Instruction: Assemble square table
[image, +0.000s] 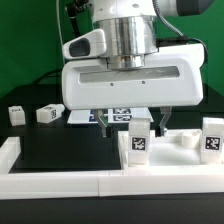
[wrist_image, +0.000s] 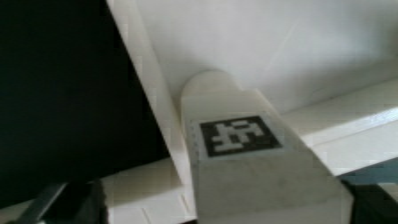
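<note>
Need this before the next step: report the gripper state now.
Gripper: open, nothing held; a table leg stands just beneath it.

Exterior view faces the arm (image: 128, 40) low and close; wrist view looks down tight on their shared leg (image: 137, 145) (wrist_image: 237, 150).

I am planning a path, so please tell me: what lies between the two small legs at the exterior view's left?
Nothing lies there. The exterior view shows only bare black table between the outer leg and the inner leg.
</note>
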